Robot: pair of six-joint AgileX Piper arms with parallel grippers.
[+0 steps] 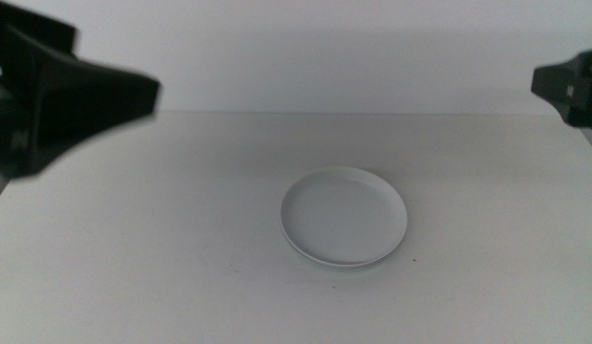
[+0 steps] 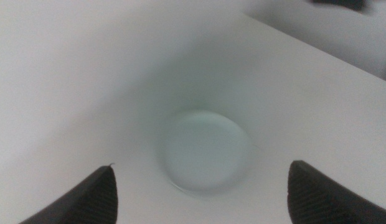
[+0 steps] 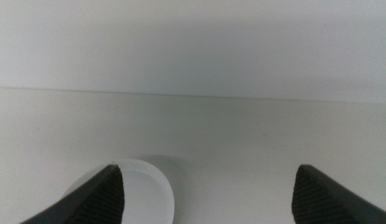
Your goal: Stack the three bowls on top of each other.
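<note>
A stack of shallow round bowls (image 1: pixel 344 216) sits on the white table, a little right of the middle. The top bowl looks pale grey-white. A lighter rim of another bowl (image 1: pixel 327 262) shows under its front edge. I cannot tell the colours apart or how many bowls lie beneath. My left gripper (image 1: pixel 76 100) hangs high at the left, open and empty; its wrist view (image 2: pixel 201 167) looks down on the stack (image 2: pixel 205 151). My right gripper (image 1: pixel 568 86) is raised at the right edge, open and empty (image 3: pixel 207 168), with an edge of the stack (image 3: pixel 146 190) in its view.
The white table (image 1: pixel 162 248) meets a pale wall at the back. No other objects show around the stack.
</note>
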